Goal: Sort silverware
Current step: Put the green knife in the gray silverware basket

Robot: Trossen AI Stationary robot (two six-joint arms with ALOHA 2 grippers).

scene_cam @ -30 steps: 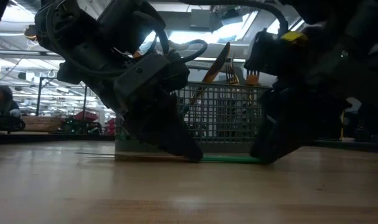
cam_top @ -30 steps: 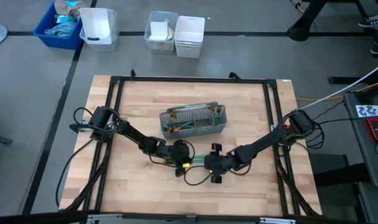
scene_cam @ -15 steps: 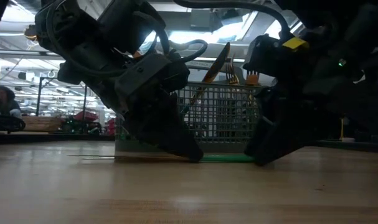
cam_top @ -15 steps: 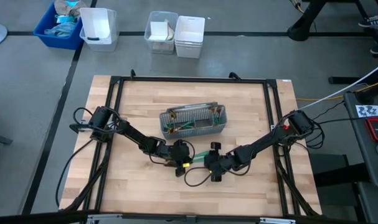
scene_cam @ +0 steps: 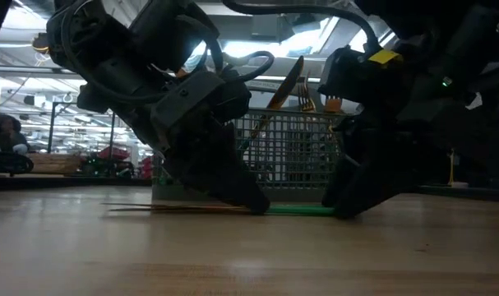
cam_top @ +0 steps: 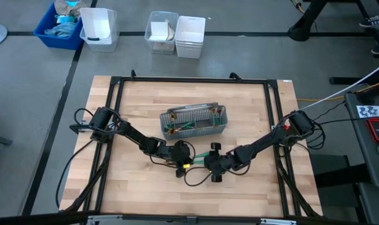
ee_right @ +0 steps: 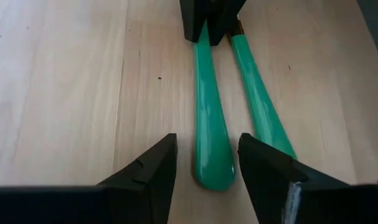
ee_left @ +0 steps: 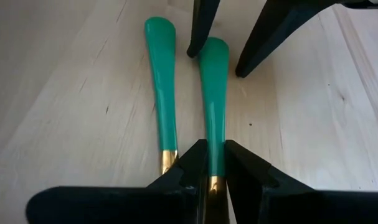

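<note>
**Two handles side by side, two hands on one piece**

Two pieces of silverware lie flat on the table [cam_top: 133, 181] in front of the mesh caddy [cam_top: 194, 122], their green handles almost parallel and just beside each other. More silverware stands in the caddy, gold heads up.

Left hand [ee_left: 210, 163] is clenched on the neck of one green-handled piece [ee_left: 213, 99], where green meets gold. Right hand [ee_right: 204, 163] has its fingers spread, straddling the butt end of that same handle; nothing gripped yet. The second piece [ee_left: 160, 87] lies free alongside.

Risks as I read them:
- the neighbour sits so near that one right finger could land on it or push it askew when the hand closes
- the handle is slim, glossy and tapered; a pinch at the rounded tip may squirt it out
- if both hands hold and pull unevenly, the piece could twist or scrape across the wood
- the heads are hidden under the left hand, so I cannot tell fork, spoon or knife; a wrong compartment is possible
</note>
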